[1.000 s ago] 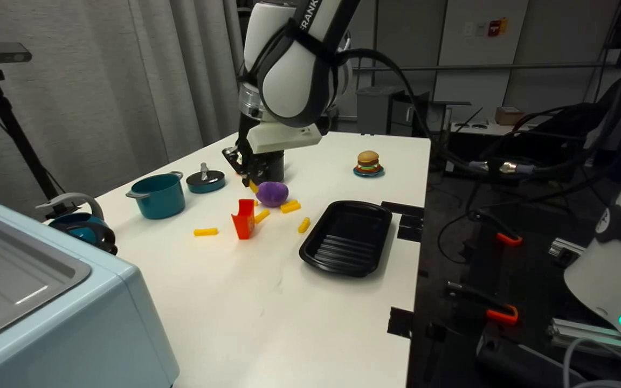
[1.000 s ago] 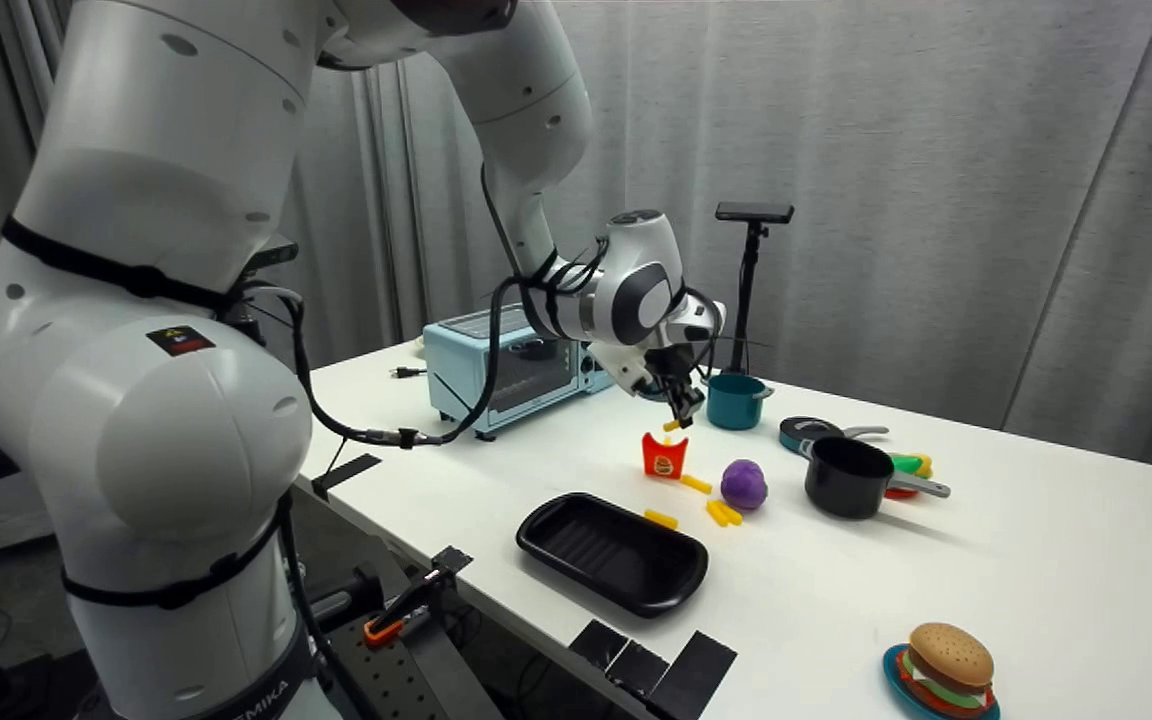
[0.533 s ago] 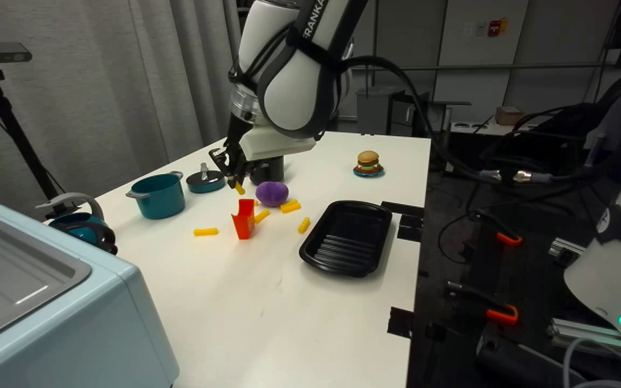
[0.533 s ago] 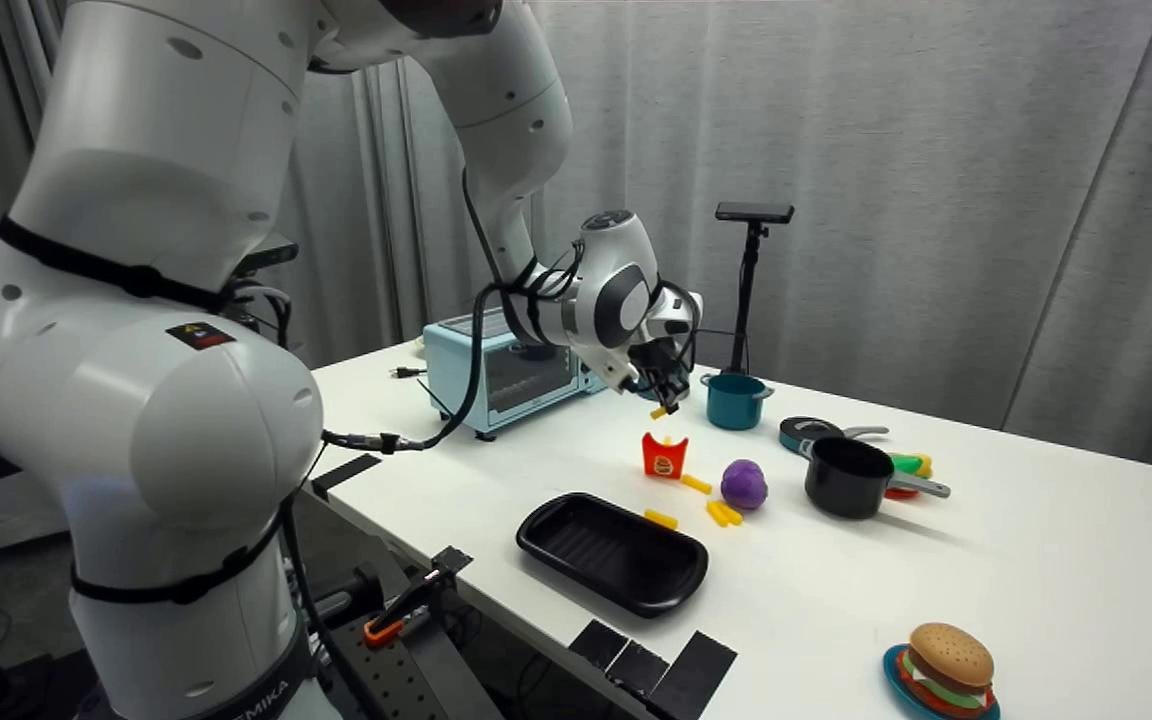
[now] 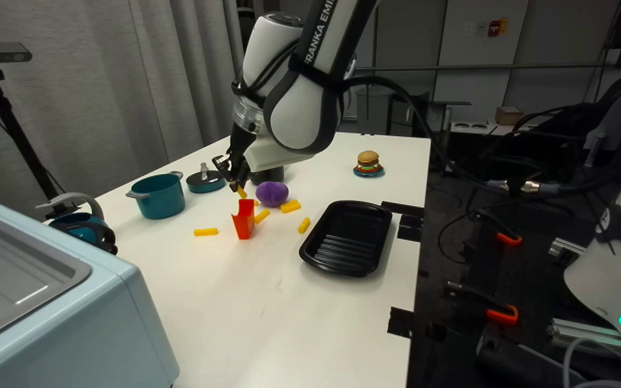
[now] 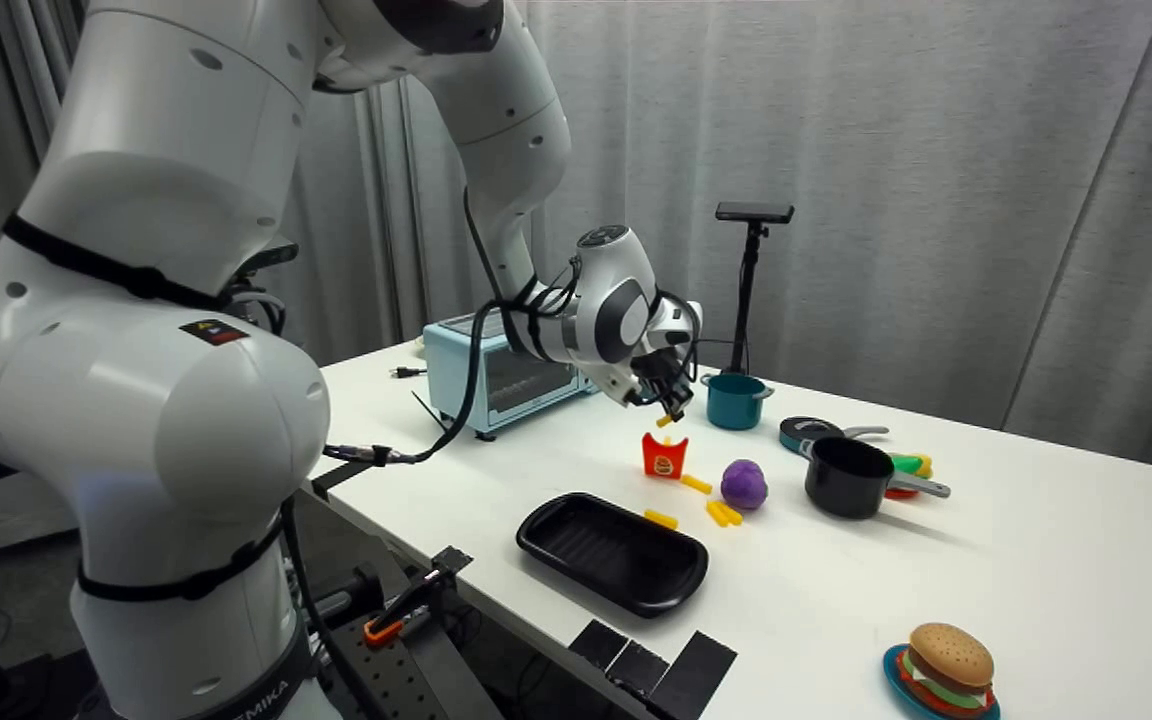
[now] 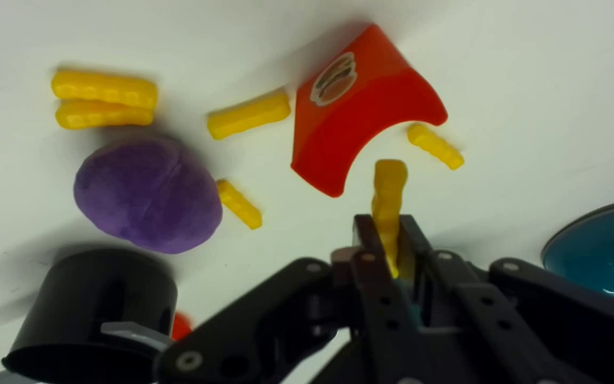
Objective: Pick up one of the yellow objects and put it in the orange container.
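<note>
Both exterior views across the table point(image 5: 235, 302), wrist view downward.

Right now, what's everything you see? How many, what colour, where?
Toy fries: seven, yellow, six on table, one held
Fries box: one, red, upright among fries
Rounded toy: one, purple, beside paired fries
Baking tray: one, black, near table edge
Saucepan: one, black, near rounded toy
Pot: one, teal, on table
Frying pan: one, teal, between saucepan and pot
Toy burger: one, multicoloured, on teal plate
Toaster oven: one, light blue, on table
Likely kettle: one, teal, near toaster oven
Unclear thing: maybe one, multicoloured, near saucepan
Camera stand: at least one, black, by grey curtain
Tape: several, black, along table edge
Clamps: at least two, orange, beside table
Table: one, white, under toys
Arm: one, white, above table
Tool: one, black, shut on held fry
</note>
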{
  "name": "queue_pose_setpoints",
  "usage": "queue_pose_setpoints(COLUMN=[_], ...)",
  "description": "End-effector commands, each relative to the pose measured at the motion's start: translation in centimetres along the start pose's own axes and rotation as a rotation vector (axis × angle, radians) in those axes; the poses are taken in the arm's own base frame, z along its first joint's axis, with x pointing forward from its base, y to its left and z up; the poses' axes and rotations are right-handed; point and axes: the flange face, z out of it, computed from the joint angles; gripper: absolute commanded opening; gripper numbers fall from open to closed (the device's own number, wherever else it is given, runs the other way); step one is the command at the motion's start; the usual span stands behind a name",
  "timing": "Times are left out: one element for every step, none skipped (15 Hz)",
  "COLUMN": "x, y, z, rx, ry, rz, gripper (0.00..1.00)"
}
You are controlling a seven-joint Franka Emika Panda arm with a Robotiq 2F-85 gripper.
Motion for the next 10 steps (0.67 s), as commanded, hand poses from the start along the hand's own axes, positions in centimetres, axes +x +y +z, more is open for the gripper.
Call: queue_pose_setpoints(x=[-0.7,-0.8,-1.0,-1.2,-1.4,-1.6,-1.7,-1.9,-2.1,-2.2], y=[0.4,0.5,0.6,0.5,0.5,0.5,0.4,0.3,0.2,0.1], z=[0.7,0.9,1.1,1.4,1.6,1.8,2.0,2.1,2.3,2.4], rx=[-0.009,-0.013,-0.016,-0.018,-0.021,-0.023,-0.024,-0.025,-0.025,-0.026], ry=[0.028,0.028,0.029,0.03,0.029,0.028,0.027,0.026,0.024,0.023], rz=[-0.025,-0.028,-0.032,-0.037,-0.04,-0.045,-0.048,-0.053,-0.056,-0.059], gripper=[0.03,0.03,0.03,0.03,0.03,0.03,0.03,0.03,0.03,0.03])
